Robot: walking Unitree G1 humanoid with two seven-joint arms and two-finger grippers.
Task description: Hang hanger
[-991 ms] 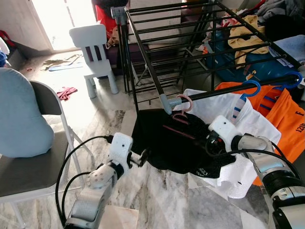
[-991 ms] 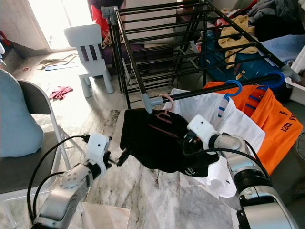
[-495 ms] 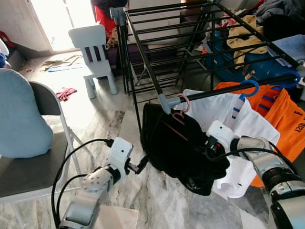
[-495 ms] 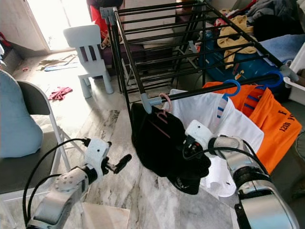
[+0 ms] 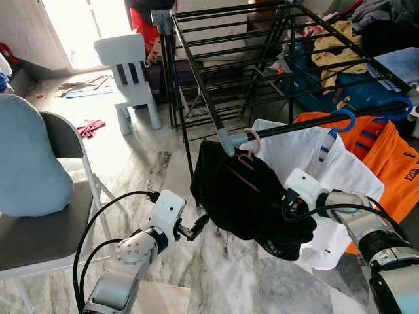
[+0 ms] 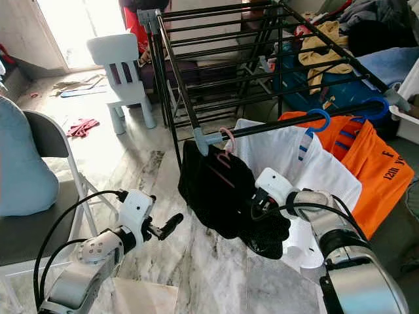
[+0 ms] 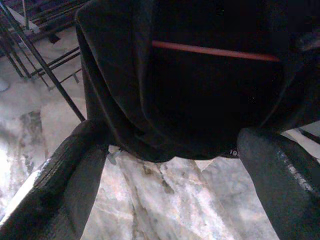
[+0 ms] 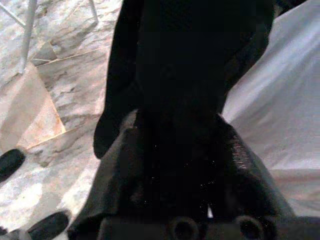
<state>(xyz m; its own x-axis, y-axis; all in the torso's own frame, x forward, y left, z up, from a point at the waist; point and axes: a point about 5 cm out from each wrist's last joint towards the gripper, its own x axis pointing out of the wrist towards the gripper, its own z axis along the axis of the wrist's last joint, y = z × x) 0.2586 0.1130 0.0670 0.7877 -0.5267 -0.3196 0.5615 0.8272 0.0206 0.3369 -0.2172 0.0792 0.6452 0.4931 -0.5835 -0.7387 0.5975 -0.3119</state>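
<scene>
Left eye view: nearest me, my left gripper (image 5: 196, 227) is low over the floor (image 5: 216, 281). Its fingers are wide apart with nothing in them, just beside the edge of the black shirt (image 5: 242, 196). My right gripper (image 5: 288, 210) is pinched on the shirt's lower side, I think to keep it from swinging. Further back, the pink hanger (image 5: 251, 145) hooks over the rail (image 5: 327, 124) of the rack (image 5: 262, 52), near its end. The hook points up, and its bar slants down and away from the rail. A white shirt (image 5: 327, 176) hangs just beside it.
</scene>
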